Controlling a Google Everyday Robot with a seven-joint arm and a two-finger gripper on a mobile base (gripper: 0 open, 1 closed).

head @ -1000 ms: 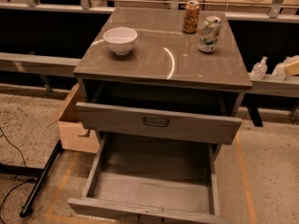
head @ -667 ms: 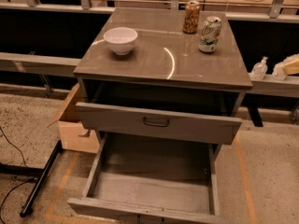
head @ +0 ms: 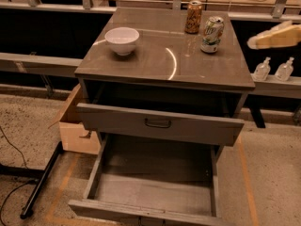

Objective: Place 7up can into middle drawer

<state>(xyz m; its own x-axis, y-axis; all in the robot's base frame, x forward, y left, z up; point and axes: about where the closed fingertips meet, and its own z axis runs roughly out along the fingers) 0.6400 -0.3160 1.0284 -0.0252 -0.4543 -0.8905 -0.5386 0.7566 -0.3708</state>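
The 7up can (head: 212, 34), white and green with a silver top, stands upright near the back right of the cabinet top (head: 164, 55). The middle drawer (head: 155, 192) is pulled out wide below, its flat grey floor bare. My gripper (head: 275, 36), a beige shape, reaches in from the right edge, higher than the can. It is apart from the can, a short way to its right.
A brown-orange can (head: 193, 17) stands just behind and left of the 7up can. A white bowl (head: 122, 40) sits at the top's left. The upper drawer front with a loop handle (head: 158, 123) is slightly open. A cardboard box (head: 75, 126) is on the floor at left. Two small bottles (head: 273, 69) stand on the right shelf.
My gripper has moved left from beside the shelf at the right edge, still higher than the 7up can. The cans, bowl and drawers have not moved.
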